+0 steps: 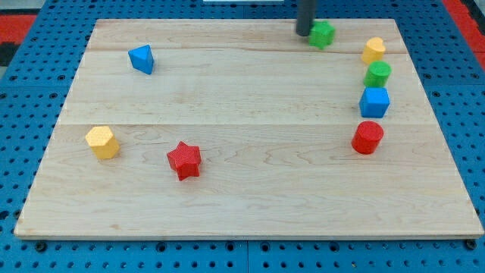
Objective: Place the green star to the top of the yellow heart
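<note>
Pushing looks under way: my tip (304,33), a bare rod grasping nothing, touches the view's left side of the green star (322,34) near the board's top edge. The yellow heart (373,50) sits near, to the view's right and slightly lower. Next, I judge, comes a nudge rightward, stopping above the heart. No writing or labels are readable.

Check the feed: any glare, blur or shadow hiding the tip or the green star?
Camera view: even light, no glare, soft short shadows. My tip is blurred, just left of the green star; the rod is cropped at the view's top.
</note>
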Controlling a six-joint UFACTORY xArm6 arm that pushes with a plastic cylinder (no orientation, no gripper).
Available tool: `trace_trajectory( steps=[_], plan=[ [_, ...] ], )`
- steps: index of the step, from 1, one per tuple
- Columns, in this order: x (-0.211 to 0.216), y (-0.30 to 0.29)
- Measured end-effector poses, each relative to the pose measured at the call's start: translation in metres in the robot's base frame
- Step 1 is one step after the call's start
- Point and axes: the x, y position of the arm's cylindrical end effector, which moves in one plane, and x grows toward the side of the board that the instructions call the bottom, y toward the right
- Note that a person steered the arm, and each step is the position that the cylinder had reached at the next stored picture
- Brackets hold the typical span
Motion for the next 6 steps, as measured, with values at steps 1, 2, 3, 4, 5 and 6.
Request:
trace_trajectory(
  steps=[1, 2, 3, 4, 5, 6],
  plan=[
    [0.007, 0.01],
    [0.009, 0.009],
    [0.029, 0.007],
    [0.023, 0.05],
    [0.014, 0.059],
    [0.002, 0.013]
  ],
)
